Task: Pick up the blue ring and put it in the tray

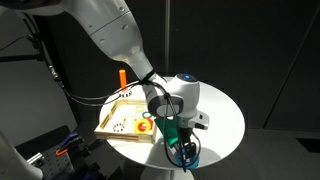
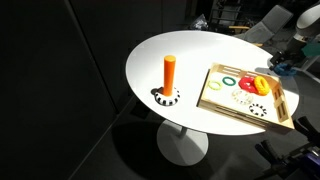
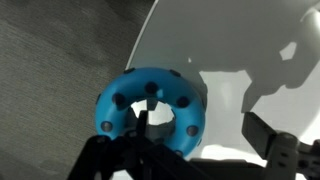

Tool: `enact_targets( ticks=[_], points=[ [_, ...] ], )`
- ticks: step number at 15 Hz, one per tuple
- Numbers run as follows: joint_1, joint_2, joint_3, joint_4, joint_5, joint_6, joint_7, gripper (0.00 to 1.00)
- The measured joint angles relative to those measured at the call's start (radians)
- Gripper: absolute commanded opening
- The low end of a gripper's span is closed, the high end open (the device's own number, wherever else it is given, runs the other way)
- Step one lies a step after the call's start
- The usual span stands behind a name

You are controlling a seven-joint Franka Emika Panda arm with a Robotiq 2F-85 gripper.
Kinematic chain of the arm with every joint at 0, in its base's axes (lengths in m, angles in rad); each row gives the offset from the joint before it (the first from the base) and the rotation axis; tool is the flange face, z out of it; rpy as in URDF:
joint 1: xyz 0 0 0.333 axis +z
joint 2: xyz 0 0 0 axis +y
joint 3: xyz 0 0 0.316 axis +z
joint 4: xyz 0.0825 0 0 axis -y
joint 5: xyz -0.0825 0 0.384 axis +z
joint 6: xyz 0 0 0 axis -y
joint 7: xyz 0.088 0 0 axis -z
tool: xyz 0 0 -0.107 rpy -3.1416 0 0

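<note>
The blue ring [image 3: 150, 108] is sky-blue with dark dimples and lies flat on the white table close to its rim. It shows small in both exterior views [image 1: 187, 153] [image 2: 284, 68]. My gripper [image 3: 200, 128] is open and low over it. One finger stands at the ring's hole and the other out on the bare table, so one side of the ring lies between them. The gripper also shows in both exterior views [image 1: 180, 140] [image 2: 290, 58]. The light-wood tray [image 1: 108, 122] [image 2: 235, 108] sits apart from the ring.
The round white table [image 1: 225, 115] [image 2: 180, 50] also holds an upright orange peg [image 2: 169, 72] [image 1: 122, 77] on a dotted base. The tray holds a green ring [image 2: 229, 80], a red ring, a yellow ring, a pale ring and a black-and-white ring. The table edge is right beside the blue ring.
</note>
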Motion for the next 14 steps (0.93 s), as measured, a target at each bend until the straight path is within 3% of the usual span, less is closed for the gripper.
enact_targets(
  ticks=[7,14],
  points=[
    [0.001,0.013,-0.002,0.023,0.000,0.000,0.003,0.09],
    [0.061,-0.024,-0.009,0.025,0.000,-0.001,0.041,0.10]
  ],
)
